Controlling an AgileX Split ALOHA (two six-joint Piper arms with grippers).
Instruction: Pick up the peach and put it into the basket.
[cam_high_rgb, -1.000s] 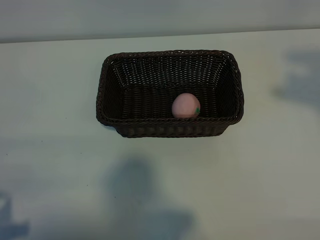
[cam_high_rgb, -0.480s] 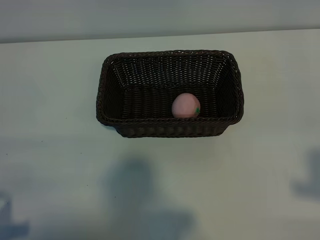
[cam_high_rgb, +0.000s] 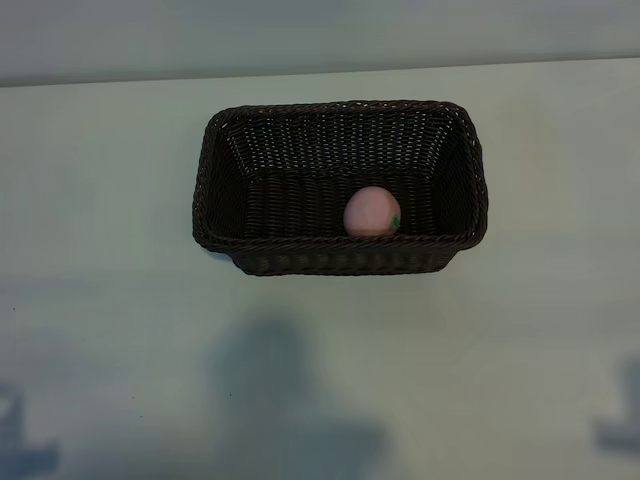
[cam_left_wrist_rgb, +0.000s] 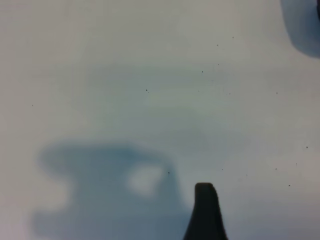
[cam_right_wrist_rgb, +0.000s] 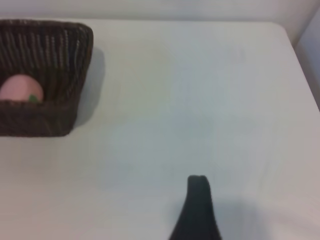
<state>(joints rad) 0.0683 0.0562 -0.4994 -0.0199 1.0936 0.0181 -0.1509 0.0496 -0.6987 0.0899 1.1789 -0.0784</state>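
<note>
The pink peach (cam_high_rgb: 371, 211) lies inside the dark brown wicker basket (cam_high_rgb: 212, 180), against its near wall and right of the middle. In the right wrist view the peach (cam_right_wrist_rgb: 20, 89) shows over the basket's rim (cam_right_wrist_rgb: 75, 30), far off from the one dark finger (cam_right_wrist_rgb: 197, 205) of my right gripper that shows above bare table. One dark finger (cam_left_wrist_rgb: 205, 210) of my left gripper hangs over bare table with its shadow beside it. Nothing sits at either finger. Neither gripper appears in the exterior view, only soft shadows at the lower corners.
The white table (cam_high_rgb: 520, 330) spreads around the basket on all sides. Its back edge meets a pale wall (cam_high_rgb: 320, 40). In the right wrist view the table's far corner and side edge (cam_right_wrist_rgb: 300, 50) show.
The shadow at the right of the exterior view has slid from beside the basket down to the lower right corner. Peach and basket have not moved.
</note>
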